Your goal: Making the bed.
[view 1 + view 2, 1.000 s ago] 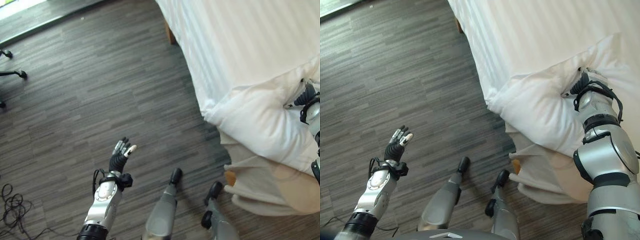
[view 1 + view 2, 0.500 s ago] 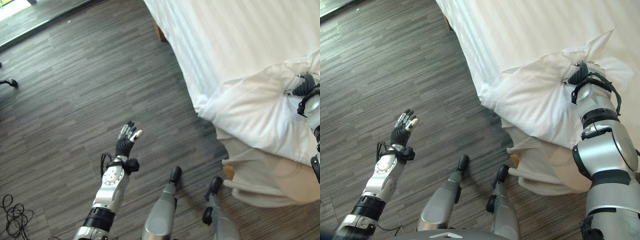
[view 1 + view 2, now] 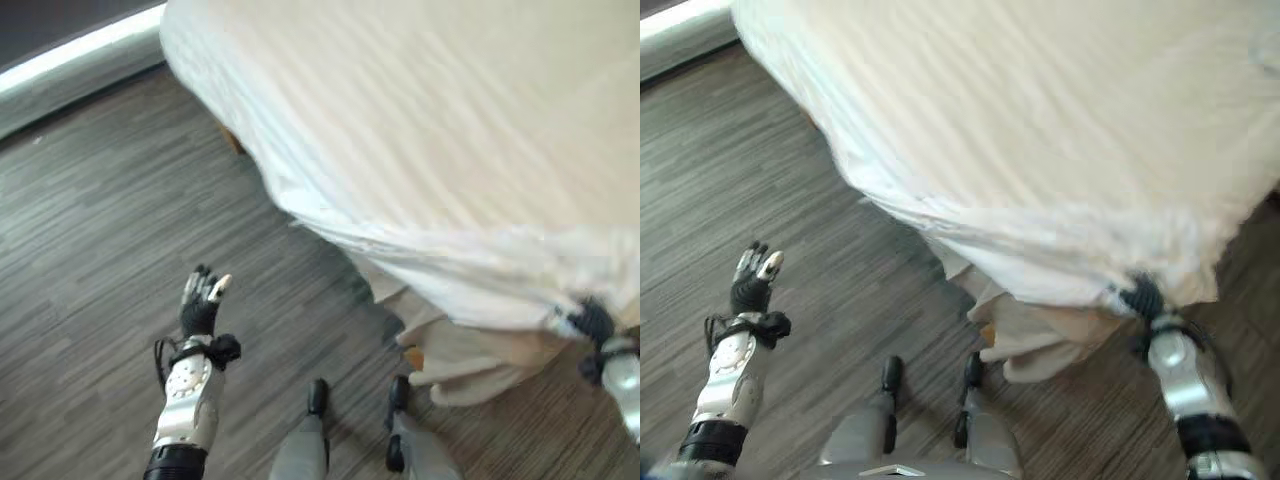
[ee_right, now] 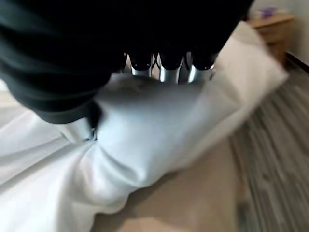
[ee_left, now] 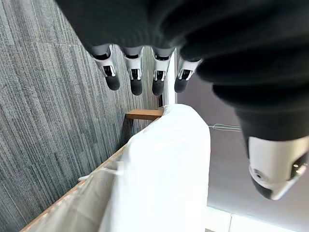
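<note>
In the left eye view I see my left hand (image 3: pixel 201 300) at lower left, fingers straight, over the floor (image 3: pixel 90 230) (holding nothing). In the right wrist view my right hand (image 4: pixel 164 65) is clenched on the white sheet (image 4: pixel 145 140), at the frame's middle.

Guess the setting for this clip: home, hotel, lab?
Probably a bedroom, perhaps a hotel room. A bed with a white duvet stands on dark wood-look plank flooring, and a wooden nightstand sits beyond the bedding.

Silver-grey arms, dark ribbed wrist covers, left robot hand (image 3: pixel 201 303) (silver fingers, dark tips), pale thumb
</note>
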Available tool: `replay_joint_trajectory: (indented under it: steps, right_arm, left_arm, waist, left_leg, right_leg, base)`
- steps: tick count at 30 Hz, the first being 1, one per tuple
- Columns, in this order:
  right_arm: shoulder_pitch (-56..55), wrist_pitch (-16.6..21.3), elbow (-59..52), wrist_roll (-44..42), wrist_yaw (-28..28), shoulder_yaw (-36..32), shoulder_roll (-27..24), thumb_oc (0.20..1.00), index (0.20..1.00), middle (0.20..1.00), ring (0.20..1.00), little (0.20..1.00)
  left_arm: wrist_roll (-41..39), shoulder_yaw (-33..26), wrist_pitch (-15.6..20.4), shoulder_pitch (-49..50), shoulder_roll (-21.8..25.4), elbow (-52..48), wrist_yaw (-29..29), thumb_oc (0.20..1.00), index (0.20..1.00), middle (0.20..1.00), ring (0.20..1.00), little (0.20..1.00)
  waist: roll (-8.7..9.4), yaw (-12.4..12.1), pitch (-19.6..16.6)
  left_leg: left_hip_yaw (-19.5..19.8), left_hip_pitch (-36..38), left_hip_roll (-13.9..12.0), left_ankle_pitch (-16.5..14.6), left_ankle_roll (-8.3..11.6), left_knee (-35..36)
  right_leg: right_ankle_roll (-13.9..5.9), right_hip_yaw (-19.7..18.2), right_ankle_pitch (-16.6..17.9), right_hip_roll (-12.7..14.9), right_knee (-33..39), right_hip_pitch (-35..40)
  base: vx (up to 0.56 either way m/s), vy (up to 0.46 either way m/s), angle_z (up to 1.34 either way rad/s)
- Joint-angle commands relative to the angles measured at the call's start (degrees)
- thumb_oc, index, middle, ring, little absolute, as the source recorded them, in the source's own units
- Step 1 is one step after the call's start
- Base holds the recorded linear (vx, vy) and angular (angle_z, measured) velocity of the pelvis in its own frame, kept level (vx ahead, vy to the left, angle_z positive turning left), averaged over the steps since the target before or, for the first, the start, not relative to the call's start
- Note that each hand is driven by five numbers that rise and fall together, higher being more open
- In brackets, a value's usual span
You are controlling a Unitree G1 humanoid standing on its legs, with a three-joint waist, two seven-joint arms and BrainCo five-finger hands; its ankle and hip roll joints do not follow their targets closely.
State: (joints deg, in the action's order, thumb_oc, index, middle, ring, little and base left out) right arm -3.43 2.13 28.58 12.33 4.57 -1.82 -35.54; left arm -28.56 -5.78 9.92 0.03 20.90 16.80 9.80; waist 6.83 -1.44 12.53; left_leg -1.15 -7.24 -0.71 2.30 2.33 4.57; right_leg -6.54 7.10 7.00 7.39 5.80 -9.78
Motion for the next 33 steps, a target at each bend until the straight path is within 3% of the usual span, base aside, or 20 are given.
replay_joint_trajectory:
  steps: [1, 3, 5, 8, 9, 16, 21, 23, 25, 27, 30, 32, 33]
  right_arm:
    - [0.0, -2.58, 9.13, -1.45, 0.76, -0.89, 0.14, 0.2, 0.2, 0.2, 0.2, 0.2]
    - [-0.58, -2.54, 10.8, -1.33, 0.42, -0.08, 1.95, 0.2, 0.2, 0.2, 0.2, 0.2]
    - [-0.39, -2.39, 18.81, -2.72, -0.33, 3.26, 7.11, 0.2, 0.2, 0.2, 0.2, 0.2]
    - [1.97, -2.26, 28.06, -5.37, -0.62, 5.53, 10.77, 0.2, 0.2, 0.2, 0.2, 0.2]
    - [4.69, -2.01, 36.03, -8.4, -1.08, 6.85, 13.34, 1.0, 1.0, 1.0, 1.0, 1.0]
    - [4.12, -2.48, 47.49, -14.01, -4.79, 5.34, 16.16, 1.0, 1.0, 1.0, 1.0, 1.0]
    - [0.42, -4.53, 54.62, -15.0, -9.54, 1.75, 13.7, 1.0, 1.0, 1.0, 1.0, 1.0]
    - [-0.77, -5.86, 57.1, -18.26, -12.17, -2.13, 11.0, 1.0, 1.0, 1.0, 1.0, 1.0]
    - [-5.05, -8.17, 61.0, -20.48, -16.11, -10.06, 3.41, 1.0, 1.0, 1.0, 1.0, 1.0]
    - [-7.36, -9.21, 63.83, -18.78, -16.49, -15.17, -3.28, 1.0, 1.0, 1.0, 1.0, 1.0]
    - [-6.97, -8.34, 64.28, -13.45, -11.82, -19.51, -16.4, 1.0, 1.0, 1.0, 1.0, 1.0]
    - [-3.08, -5.72, 55.84, -14.53, -8.11, -19.21, -19.68, 1.0, 1.0, 1.0, 1.0, 1.0]
    - [-1.96, -3.52, 44.31, -21.11, -4.86, -21.91, -18.63, 1.0, 1.0, 1.0, 1.0, 1.0]
  left_arm:
    - [1.82, -0.35, 2.36, -1.79, 0.06, 0.38, -0.14, 1.0, 1.0, 1.0, 1.0, 1.0]
    - [1.8, -0.44, 2.28, -1.45, -0.15, 0.36, -0.39, 1.0, 1.0, 1.0, 1.0, 1.0]
    - [1.25, -0.1, 2.38, -1.23, -1.08, 0.61, -0.5, 1.0, 1.0, 1.0, 1.0, 1.0]
    - [1.35, 0.45, 2.42, -1.37, -1.39, 0.8, -0.61, 1.0, 1.0, 1.0, 1.0, 1.0]
    - [1.28, 0.9, 2.42, -1.67, -1.5, 0.93, -0.84, 1.0, 1.0, 1.0, 1.0, 1.0]
    - [1.09, 0.91, 2.28, -1.26, -1.73, 1.23, -2.03, 1.0, 1.0, 1.0, 1.0, 1.0]
    - [0.83, 0.5, 1.69, -0.77, -1.06, 0.39, -4.23, 1.0, 1.0, 1.0, 1.0, 1.0]
    - [0.8, 0.22, 1.26, -0.85, -0.6, 0.09, -5.3, 1.0, 1.0, 1.0, 1.0, 1.0]
    - [0.88, 0.04, 0.41, -0.87, 0.48, -1.19, -7.33, 1.0, 1.0, 1.0, 1.0, 1.0]
    - [1.33, -0.32, -0.14, -0.29, 1.73, -2.66, -8.36, 1.0, 1.0, 1.0, 1.0, 1.0]
    - [2.08, 1.0, -0.92, 0.4, 2.49, -2.84, -8.52, 1.0, 1.0, 1.0, 1.0, 1.0]
    - [2.61, 1.35, -0.26, 0.13, 1.98, -2.64, -7.01, 1.0, 1.0, 1.0, 1.0, 1.0]
    - [2.57, 0.55, 0.38, 0.01, 1.26, -2.35, -5.4, 1.0, 1.0, 1.0, 1.0, 1.0]
  waist:
    - [-1.85, 0.39, -0.15]
    - [-1.89, 0.47, -0.34]
    - [-2.46, 0.64, -0.73]
    - [-2.98, 0.52, -0.83]
    - [-3.54, 0.37, -0.85]
    - [-3.92, 0.37, -1.51]
    - [-3.37, 1.02, -2.43]
    - [-2.96, 1.36, -2.91]
    - [-2.28, 2.14, -3.48]
    - [-1.54, 2.57, -3.8]
    - [-1.0, 2.39, -3.69]
    - [-0.94, 2.7, -3.22]
    - [-0.99, 3.54, -2.88]
  left_leg:
    - [-0.11, -0.31, -0.18, 1.6, -0.93, 0.43]
    - [-0.21, 0.0, -0.18, 1.55, -0.93, 0.43]
    - [-0.41, 0.52, -0.11, 1.52, -0.96, 0.43]
    - [-0.49, 0.5, -0.03, 1.55, -0.95, 0.43]
    - [-0.63, 0.45, 0.01, 1.57, -0.95, 0.43]
    - [-0.95, 0.85, -0.1, 1.23, -0.83, 0.43]
    - [-1.07, 1.38, -0.35, 0.79, -0.64, 0.43]
    - [-1.11, 1.59, -0.49, 0.63, -0.52, 0.43]
    - [-1.29, 1.89, -0.66, 0.35, -0.3, 0.43]
    - [-1.3, 1.88, -0.66, 0.18, -0.17, 0.43]
    - [-1.42, 1.96, -0.76, 0.01, 0.05, 0.43]
    - [-1.9, 1.39, -0.85, 0.39, 0.07, 0.43]
    - [-2.5, 1.54, -1.12, 0.18, 0.06, 0.43]
  right_leg:
    - [-1.88, -0.4, -0.06, 2.91, -1.63, 5.42]
    - [-1.87, -0.42, -0.09, 2.99, -1.6, 5.7]
    - [-1.86, -0.57, -0.02, 3.12, -1.46, 5.97]
    - [-1.89, -0.54, 0.08, 3.14, -1.34, 5.98]
    - [-1.88, -0.66, 0.29, 3.12, -1.22, 5.79]
    - [-1.87, -0.61, 0.37, 2.91, -0.8, 6.1]
    - [-1.94, -0.45, 0.04, 2.79, -0.8, 6.71]
    - [-2.03, -0.31, -0.06, 2.76, -0.8, 6.91]
    - [-2.23, -0.29, -0.15, 2.72, -0.8, 7.18]
    - [-2.36, -0.22, -0.28, 2.65, -0.8, 7.23]
    - [-2.63, -0.26, -0.16, 2.72, -0.8, 7.37]
    - [-2.65, -1.09, 0.35, 2.53, -0.8, 6.45]
    - [-2.69, -1.96, 0.4, 2.29, -0.8, 6.02]
  base:
    - [0.06, 0.016, -0.06]
    - [0.02, 0.0, -0.12]
    - [0.02, -0.001, -0.08]
    - [0.0, 0.0, 0.0]
    - [-0.01, 0.009, -0.06]
    - [0.01, -0.003, 0.0]
    - [0.03, -0.015, 0.0]
    - [0.05, -0.023, 0.0]
    - [0.04, -0.022, -0.01]
    - [0.01, -0.009, -0.02]
    - [0.0, -0.008, -0.07]
    - [-0.05, 0.017, -0.17]
    - [-0.05, 0.042, -0.26]
